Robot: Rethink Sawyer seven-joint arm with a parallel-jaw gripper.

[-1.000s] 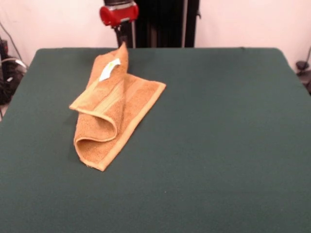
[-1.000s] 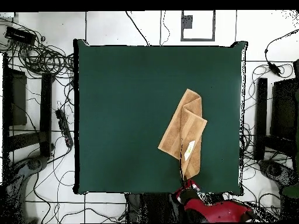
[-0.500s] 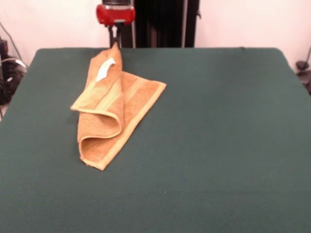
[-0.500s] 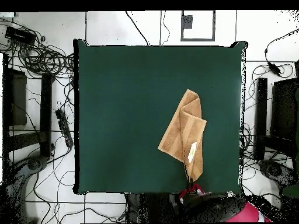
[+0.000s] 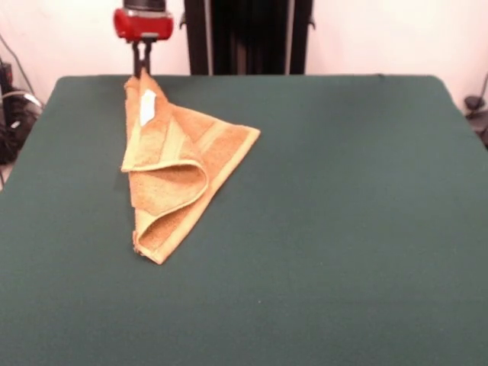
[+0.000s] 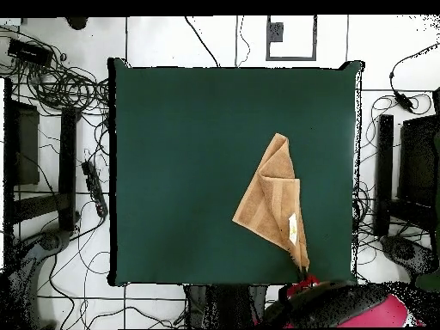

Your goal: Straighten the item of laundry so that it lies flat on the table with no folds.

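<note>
While the towel (image 5: 174, 171) lies folded on the table (image 5: 343, 213), the gripper's (image 5: 140, 64) fingers pinch its far corner.

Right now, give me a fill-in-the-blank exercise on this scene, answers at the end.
1. The towel lies on a dark ____ table.
2. The gripper holds the towel's corner nearest the ____ label.
3. The towel is not yet flat: it is ____ over itself.
4. In the front view, the part of the arm above the gripper is ____.

Answers: green; white; folded; red
</note>
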